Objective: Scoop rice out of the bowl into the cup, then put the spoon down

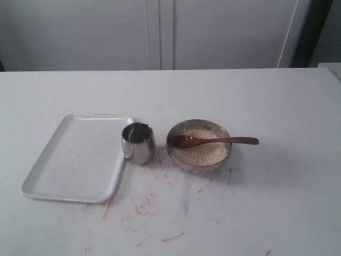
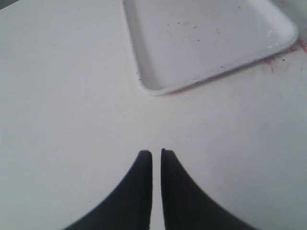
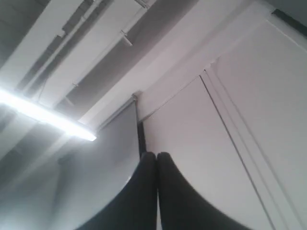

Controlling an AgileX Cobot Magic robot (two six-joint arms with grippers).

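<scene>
Steel and wood are sharing the middle of a white desk (image 1: pixel 277 202): off-white rice (image 1: pixel 205 152) is filling the wide, shallow bowl (image 1: pixel 198 167) almost to its rim. The dark reddish-brown spoon (image 1: pixel 213 141) is lying across it, its oval scoop resting on the grains toward the bowl's left side in the exterior view and its slim handle reaching out over the right rim. The cup (image 1: pixel 138 145) is standing upright just beside the bowl on its left, with a small gap between them; whether any rice is sitting inside it cannot be told. A white rectangular tray (image 1: pixel 74 160) is lying on the cup's far side, its edge right against the cup or nearly so. Red scuff marks (image 1: pixel 144 205) are streaking the desk in front of the cup and bowl. The left claw (image 2: pixel 157 154) is hanging over bare desk near one corner of the tray, its two dark jaws drawn together with only a thin slit between them, gripping nothing. The right claw (image 3: pixel 156 157) is pointing up toward a pale wall panel (image 3: pixel 192 143) and a bright strip light (image 3: pixel 43 115), its jaws pressed together and empty
</scene>
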